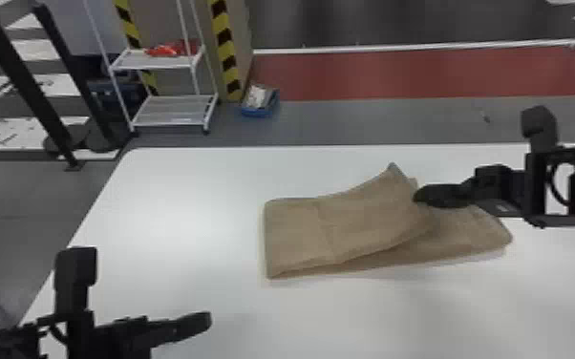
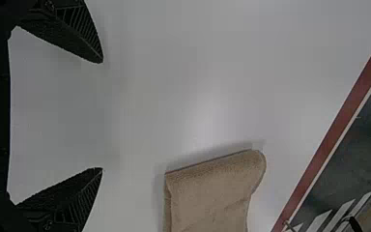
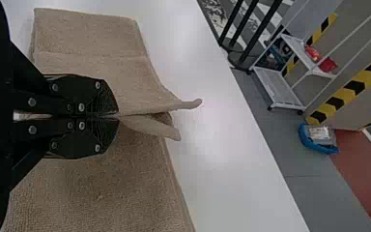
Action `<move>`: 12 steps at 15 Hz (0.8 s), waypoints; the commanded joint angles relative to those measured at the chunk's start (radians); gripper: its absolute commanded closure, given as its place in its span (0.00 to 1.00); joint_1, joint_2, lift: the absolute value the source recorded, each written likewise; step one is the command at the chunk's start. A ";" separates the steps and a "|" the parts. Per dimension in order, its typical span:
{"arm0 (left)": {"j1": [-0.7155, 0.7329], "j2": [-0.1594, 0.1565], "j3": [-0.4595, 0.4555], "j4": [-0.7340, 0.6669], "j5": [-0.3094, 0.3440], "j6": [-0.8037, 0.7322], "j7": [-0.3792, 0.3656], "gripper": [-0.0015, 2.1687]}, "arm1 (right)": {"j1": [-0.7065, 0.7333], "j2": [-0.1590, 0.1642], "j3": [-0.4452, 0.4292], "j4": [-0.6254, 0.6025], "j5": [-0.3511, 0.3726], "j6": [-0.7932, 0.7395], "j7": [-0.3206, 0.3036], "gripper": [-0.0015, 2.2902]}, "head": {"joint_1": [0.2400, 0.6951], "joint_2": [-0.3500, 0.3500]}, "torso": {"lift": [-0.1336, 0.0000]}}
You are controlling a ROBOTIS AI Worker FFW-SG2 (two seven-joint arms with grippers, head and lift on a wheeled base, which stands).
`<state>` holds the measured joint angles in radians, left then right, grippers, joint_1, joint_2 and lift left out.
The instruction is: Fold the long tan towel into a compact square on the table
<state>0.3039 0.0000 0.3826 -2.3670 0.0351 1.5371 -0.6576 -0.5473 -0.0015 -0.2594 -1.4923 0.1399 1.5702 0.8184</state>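
Observation:
The tan towel (image 1: 372,219) lies on the white table, its left part folded over toward the right on top of the lower layer. At that flap's raised right edge is my right gripper (image 1: 420,196); in the right wrist view the right gripper (image 3: 118,116) is shut on the edge of the towel (image 3: 92,72), pinching it between its fingertips. My left gripper (image 1: 207,321) is over the table's near left, apart from the towel. In the left wrist view the left gripper (image 2: 102,116) stands wide open with nothing between its fingers, and the towel's folded end (image 2: 212,193) lies beyond them.
The white table (image 1: 167,205) reaches under both arms, its left edge running diagonally beside the left arm. Past the far edge, on the floor, stand a white wire shelf (image 1: 172,110) and a blue bin (image 1: 259,110).

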 commanded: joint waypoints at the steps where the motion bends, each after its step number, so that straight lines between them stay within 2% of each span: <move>1: -0.005 -0.003 -0.007 0.005 -0.004 -0.001 0.003 0.04 | 0.032 0.002 -0.001 -0.039 -0.017 0.002 0.011 0.49 | 1.00 0.64 | 0.07; 5: -0.019 -0.003 -0.010 0.003 -0.011 0.002 0.007 0.04 | 0.030 0.002 -0.018 -0.077 -0.042 0.002 0.015 0.49 | 1.00 0.64 | 0.07; 7: -0.019 -0.003 -0.014 0.005 -0.011 0.002 0.015 0.04 | 0.069 0.002 0.006 -0.092 -0.028 0.002 0.016 0.49 | 1.00 0.64 | 0.07; 9: -0.028 -0.003 -0.019 0.011 -0.012 0.002 0.018 0.04 | 0.075 0.002 -0.043 -0.144 -0.072 0.002 0.028 0.49 | 1.00 0.65 | 0.07; 12: -0.031 -0.003 -0.031 0.017 -0.021 -0.001 0.021 0.04 | 0.144 0.002 -0.043 -0.168 -0.083 0.002 0.031 0.49 | 1.00 0.64 | 0.07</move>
<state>0.2738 0.0000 0.3553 -2.3521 0.0176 1.5368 -0.6369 -0.4326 -0.0016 -0.2986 -1.6446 0.0599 1.5701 0.8499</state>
